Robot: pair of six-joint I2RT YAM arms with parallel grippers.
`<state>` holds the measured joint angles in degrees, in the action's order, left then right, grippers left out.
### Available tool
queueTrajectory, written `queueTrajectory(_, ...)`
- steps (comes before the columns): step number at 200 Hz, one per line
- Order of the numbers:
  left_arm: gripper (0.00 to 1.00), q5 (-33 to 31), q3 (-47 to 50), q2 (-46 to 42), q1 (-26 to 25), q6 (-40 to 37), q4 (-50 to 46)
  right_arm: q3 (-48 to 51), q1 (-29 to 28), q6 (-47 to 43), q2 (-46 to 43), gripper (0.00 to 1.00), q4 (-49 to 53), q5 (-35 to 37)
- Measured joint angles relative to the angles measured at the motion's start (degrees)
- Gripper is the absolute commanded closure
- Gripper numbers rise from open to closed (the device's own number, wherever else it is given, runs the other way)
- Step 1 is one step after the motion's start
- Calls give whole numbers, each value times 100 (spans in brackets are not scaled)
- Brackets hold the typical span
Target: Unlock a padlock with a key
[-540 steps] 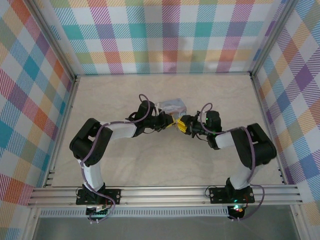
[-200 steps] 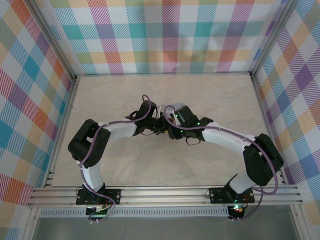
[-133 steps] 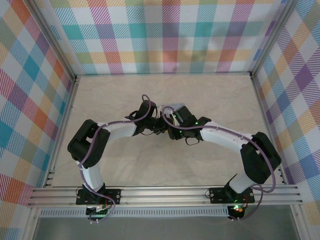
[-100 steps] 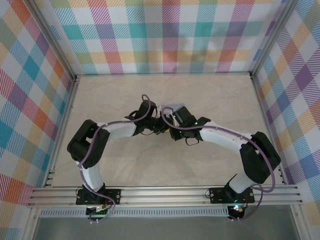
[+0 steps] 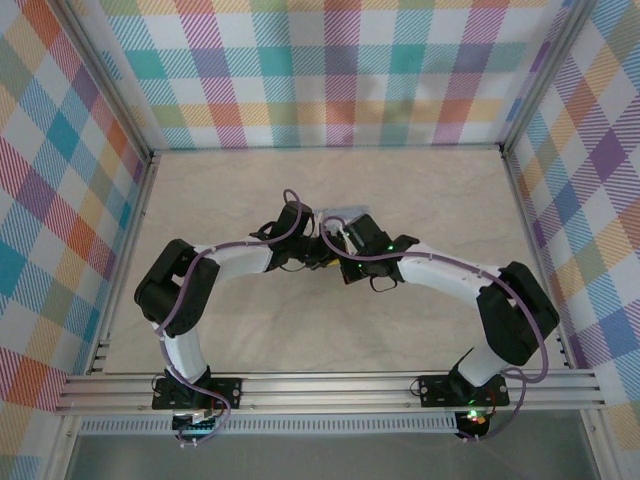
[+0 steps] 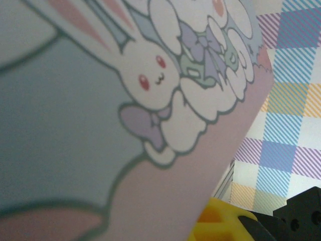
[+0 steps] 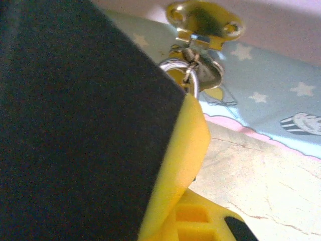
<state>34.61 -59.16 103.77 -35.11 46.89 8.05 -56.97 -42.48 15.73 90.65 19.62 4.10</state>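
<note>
Rabbit-print tin box (image 6: 100, 125) just ahead of left gripper (image 5: 320, 255), grip cannot be told; right gripper (image 5: 340, 262) clenched, fingertip (image 7: 185, 145) just below gold clasp (image 7: 203, 20) and silver ring (image 7: 193, 75).

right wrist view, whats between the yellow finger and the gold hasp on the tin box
A silver metal loop hangs from the gold hasp on the tin box, just above the edge of the yellow finger, in the right wrist view.
</note>
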Motion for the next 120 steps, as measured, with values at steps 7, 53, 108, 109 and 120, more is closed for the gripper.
queueTrajectory(7,77,-48,22,0,0,-39,-46,2,0,-2,66,100,-35,-33)
queueTrajectory(53,63,-319,175,0,4,-162,-177,39,0,4,588,100,-173,-256)
queueTrajectory(108,59,-730,472,-70,81,-177,-190,50,2,7,723,100,-485,-470)
queueTrajectory(109,59,-732,479,-76,81,-175,-192,50,2,4,726,100,-494,-476)
queueTrajectory(120,58,-841,573,-199,81,-179,-216,50,2,2,741,100,-525,-501)
